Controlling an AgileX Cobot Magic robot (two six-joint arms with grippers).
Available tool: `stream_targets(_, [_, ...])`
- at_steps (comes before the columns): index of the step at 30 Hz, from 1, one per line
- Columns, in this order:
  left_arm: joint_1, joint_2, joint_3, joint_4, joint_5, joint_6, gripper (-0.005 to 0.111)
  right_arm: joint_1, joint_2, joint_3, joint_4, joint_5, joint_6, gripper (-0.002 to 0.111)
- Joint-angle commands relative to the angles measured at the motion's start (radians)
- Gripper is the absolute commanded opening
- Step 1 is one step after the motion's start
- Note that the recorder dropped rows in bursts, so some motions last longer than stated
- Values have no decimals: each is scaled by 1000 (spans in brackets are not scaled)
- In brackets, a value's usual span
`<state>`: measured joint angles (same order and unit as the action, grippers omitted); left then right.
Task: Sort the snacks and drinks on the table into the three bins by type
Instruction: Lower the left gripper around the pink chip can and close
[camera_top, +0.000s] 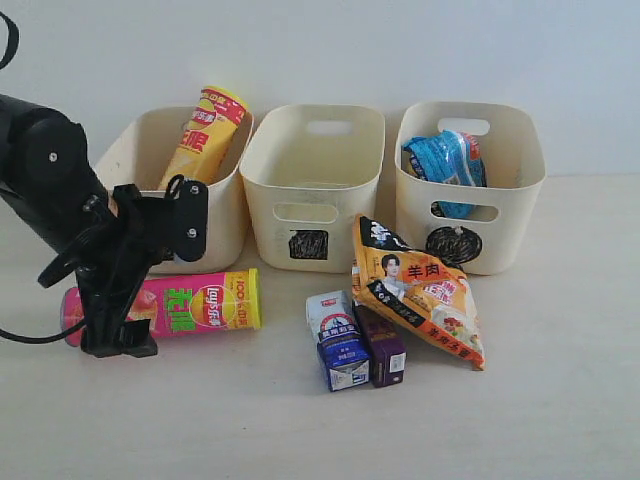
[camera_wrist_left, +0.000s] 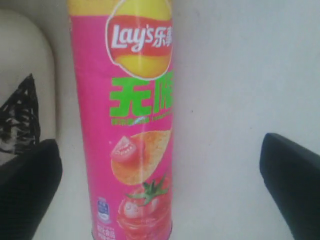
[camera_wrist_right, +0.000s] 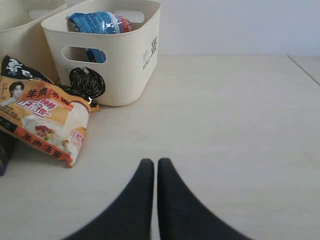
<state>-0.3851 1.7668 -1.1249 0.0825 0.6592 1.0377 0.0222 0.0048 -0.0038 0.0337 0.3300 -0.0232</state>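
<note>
The pink canister (camera_wrist_left: 127, 125) lies on its side on the worktop (camera_top: 520, 400), lower left of the exterior view, between the spread left fingers (camera_wrist_left: 30, 190), which straddle it without touching, seemingly lined up for a grasp. Across the upper frame, the left bin (camera_top: 228, 220) holds the yellow canister (camera_top: 205, 135), the middle bin (camera_top: 265, 200) looks empty, and the right bin (camera_top: 515, 200) holds the blue bag (camera_top: 445, 165). The orange bag (camera_top: 420, 295) and cartons (camera_top: 340, 345) lie at centre. The right fingers (camera_wrist_right: 140, 200) are pressed together.

I see soft, bright, even light on the pale table (camera_top: 560, 400), only faint shadows under the bins (camera_top: 268, 235), and my left wrist picture is fuzzy, with the pink canister (camera_wrist_left: 125, 125) a bit washed out.
</note>
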Motion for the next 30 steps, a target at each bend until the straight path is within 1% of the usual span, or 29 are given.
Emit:
stream_targets(1, [39, 23, 2, 3, -46, -11, 109, -3, -5, 4, -3, -8, 0, 0])
stream_targets(17, [41, 105, 2, 3, -159, 3, 109, -3, -5, 4, -3, -8, 0, 0])
stream_targets(30, [41, 107, 2, 3, -158, 3, 109, -3, -5, 4, -3, -8, 0, 0])
